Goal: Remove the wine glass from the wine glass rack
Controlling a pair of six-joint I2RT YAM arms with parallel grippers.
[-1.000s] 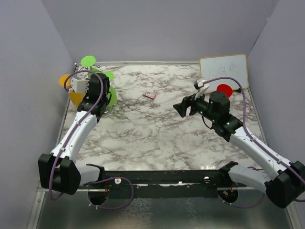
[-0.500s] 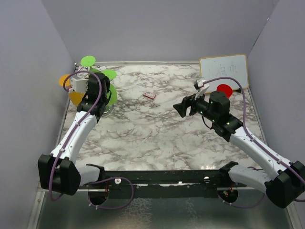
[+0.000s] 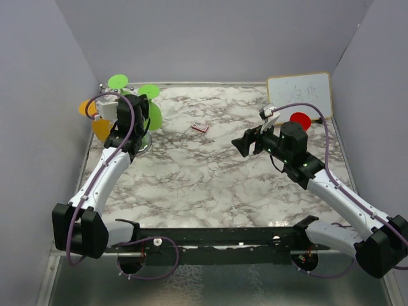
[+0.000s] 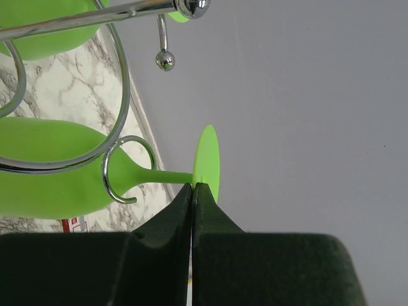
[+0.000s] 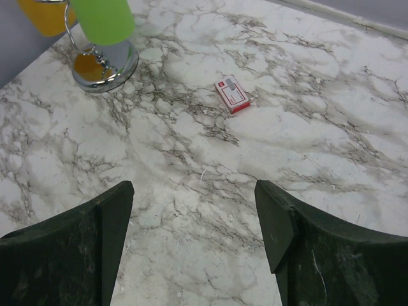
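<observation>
The wine glass (image 4: 57, 182), bright green, hangs on the wine glass rack (image 4: 122, 95) at the far left corner of the counter (image 3: 210, 185). It lies sideways in the left wrist view, its thin stem passing through a small wire loop and its round foot turned edge-on toward the grey wall. The left claw (image 4: 192, 191) is clenched on that stem right where it meets the foot, with the fingers pressed together and almost no gap between them.

The rack carries more than this one glass. A second green glass (image 4: 44, 32) hangs above in the same view, under a straight chrome arm with ball ends. From the right wrist, an orange glass (image 5: 41, 16) shows beside a green bowl over the shiny round base. All are of opaque coloured material, so what their bowls hold cannot be told. From above, green and orange discs fan out around the left arm's wrist.

Near the middle of the counter lies a small red-and-white packet (image 5: 231, 94). The right claw (image 5: 193, 191) hangs released above the marble, its jaws wide apart and gripping nothing. Behind that arm a white board (image 3: 299, 95) stands at the far right corner.
</observation>
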